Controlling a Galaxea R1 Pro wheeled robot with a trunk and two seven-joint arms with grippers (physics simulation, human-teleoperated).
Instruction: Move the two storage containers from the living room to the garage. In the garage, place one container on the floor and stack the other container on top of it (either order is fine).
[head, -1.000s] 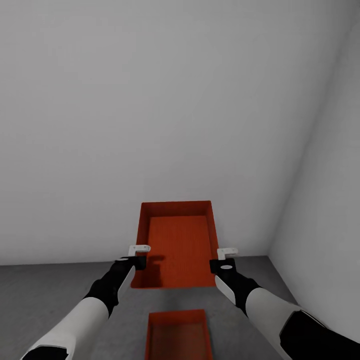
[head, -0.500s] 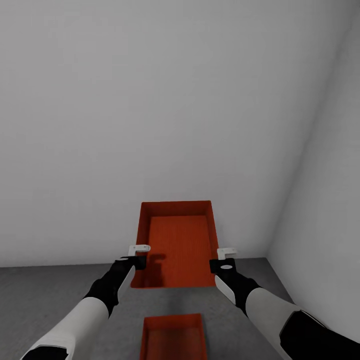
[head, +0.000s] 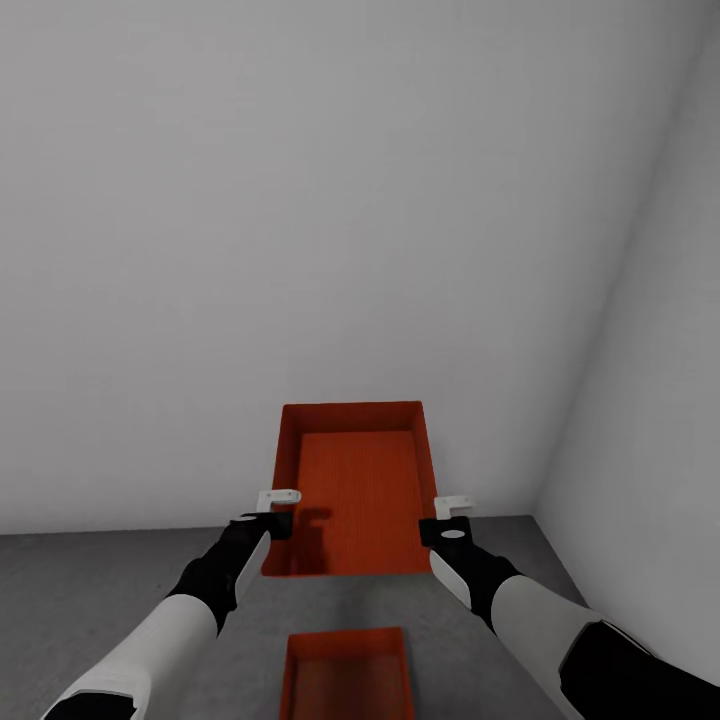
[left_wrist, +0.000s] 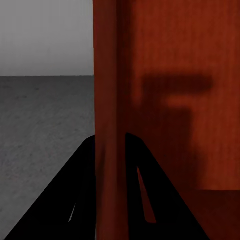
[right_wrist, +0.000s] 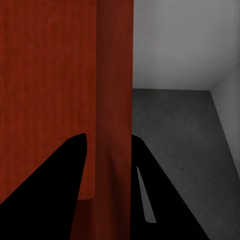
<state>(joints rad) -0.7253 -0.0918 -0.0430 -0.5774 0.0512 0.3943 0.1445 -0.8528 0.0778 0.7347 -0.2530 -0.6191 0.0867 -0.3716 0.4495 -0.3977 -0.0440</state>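
Observation:
I hold one orange-red storage container up in the air between both arms, its open top facing me. My left gripper is shut on its left wall, one finger on each side. My right gripper is shut on its right wall in the same way. The second storage container lies on the dark grey garage floor, below the held one and close to my base, partly cut off by the frame's edge.
Plain pale grey walls stand ahead and to the right, meeting in a corner at the right. Bare concrete floor extends on both sides of the lower container.
The lower container has slipped further down and slightly left in the head view, so the camera has come nearer to it. The held container and both grippers keep their places.

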